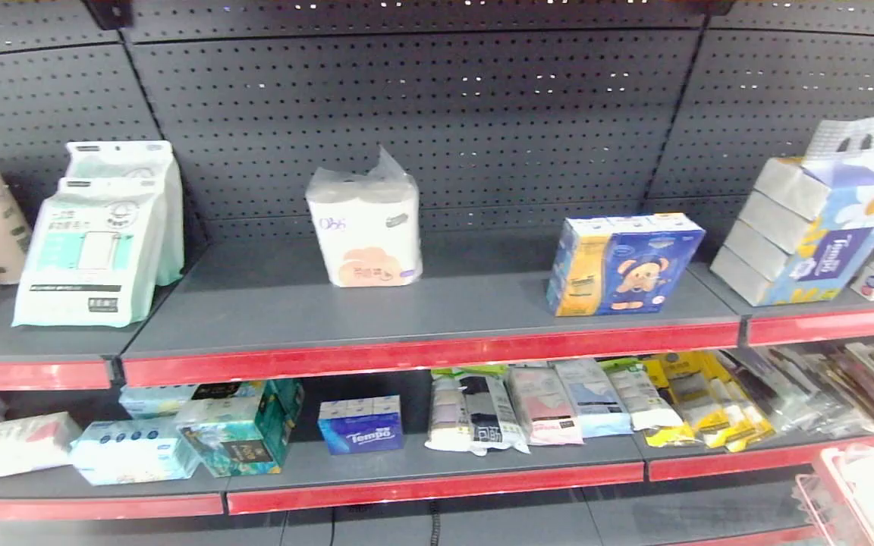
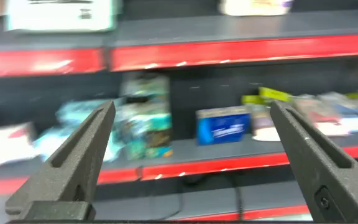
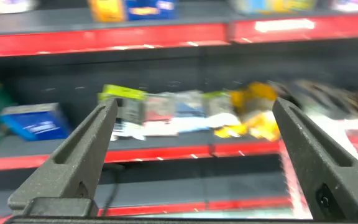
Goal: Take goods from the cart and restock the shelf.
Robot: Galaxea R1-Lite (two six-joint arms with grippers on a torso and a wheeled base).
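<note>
The left gripper (image 2: 191,109) and the right gripper (image 3: 194,104) are both spread wide and empty, level with the lower shelf (image 1: 437,485). The left faces a small blue tissue pack (image 2: 224,124), the right a row of flat packets (image 3: 179,111). The cart (image 1: 850,485) stands low by the shelf's right end. On the upper shelf (image 1: 429,353) a toilet roll pack (image 1: 365,227) sits mid-board and a bear-printed tissue pack (image 1: 623,262) sits near the right front edge

Facing a grey shelf (image 1: 482,299) with red front strips, bearing a white toilet-roll pack (image 1: 365,227) standing upright mid-board and a blue-and-yellow tissue pack (image 1: 623,262) standing well apart on its right; lower right, catching a pink wire cart (image 1: 816,474) holding a white item (image 1: 873,485).
</note>
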